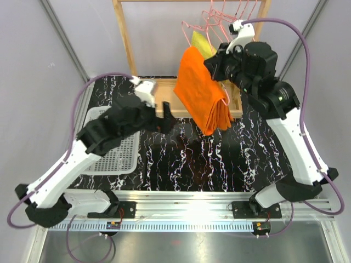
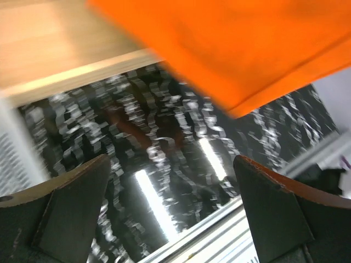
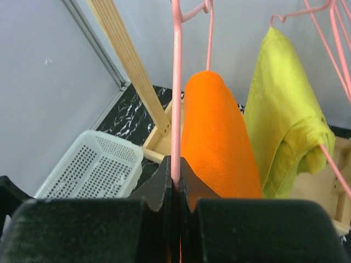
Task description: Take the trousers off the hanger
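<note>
trousers [image 1: 200, 96] on hanger [image 3: 176, 98] | other garment [image 1: 202, 41] just behind trousers | basket [image 1: 118, 156] left, on table [image 1: 219, 159]

Orange trousers [image 1: 200, 96], plain cloth, folded and draped over thin pink wire hanger [image 3: 176, 98]; hung aslant in air, loose end lowest. Not yet off hanger.

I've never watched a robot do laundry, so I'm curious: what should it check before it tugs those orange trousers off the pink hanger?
1. Is the right gripper clamped on the hanger: ok.
2. Is the left gripper open: ok.
3. Are the trousers between the left fingers: not ok, the cloth lies beyond them.
4. Are the trousers free of the yellow-green garment: cannot tell.
</note>
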You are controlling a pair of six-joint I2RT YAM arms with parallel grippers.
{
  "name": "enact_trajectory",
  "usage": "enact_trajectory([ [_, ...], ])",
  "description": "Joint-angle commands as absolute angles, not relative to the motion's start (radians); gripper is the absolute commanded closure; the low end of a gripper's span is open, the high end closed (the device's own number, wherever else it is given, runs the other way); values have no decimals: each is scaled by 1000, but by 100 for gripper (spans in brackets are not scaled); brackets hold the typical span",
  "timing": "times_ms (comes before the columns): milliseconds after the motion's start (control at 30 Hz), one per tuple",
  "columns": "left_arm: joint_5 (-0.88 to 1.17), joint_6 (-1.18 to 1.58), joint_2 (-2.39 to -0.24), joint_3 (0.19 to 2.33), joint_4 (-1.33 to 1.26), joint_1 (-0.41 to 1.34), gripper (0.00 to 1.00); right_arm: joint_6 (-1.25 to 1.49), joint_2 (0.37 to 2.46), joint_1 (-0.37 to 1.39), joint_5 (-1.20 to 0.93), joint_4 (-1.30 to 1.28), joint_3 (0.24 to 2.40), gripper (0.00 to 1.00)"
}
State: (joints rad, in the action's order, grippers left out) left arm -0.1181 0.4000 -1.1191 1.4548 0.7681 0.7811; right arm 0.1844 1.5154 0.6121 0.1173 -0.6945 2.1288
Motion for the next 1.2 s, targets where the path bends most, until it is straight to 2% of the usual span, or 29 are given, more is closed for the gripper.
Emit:
enact_trajectory([
  [0, -325, 367, -1166, 1581, 648, 972, 1, 221, 1388, 647, 231, -526, 2094, 100],
  [200, -590, 174, -1247, 1618, 491, 1205, 1, 218, 1344, 732, 430, -569, 2002, 100],
  [267, -615, 118, -1265, 1600, 441, 1256, 1, 204, 1347, 776, 529, -577, 1991, 100],
  [467, -684, 61, -1298, 1531, 353, 1289, 1, 195, 1393, 877, 696, -642, 2066, 100],
  [600, -634, 44, -1287, 1456, 240, 1289, 1, 199, 1427, 928, 856, -646, 2103, 100],
  [900, -514, 94, -1224, 1335, 83, 1289, 1, 206, 1453, 951, 858, -664, 2155, 100],
  [1167, -638, 64, -1269, 1339, 55, 1281, 1, 262, 1439, 994, 836, -664, 2134, 100],
])
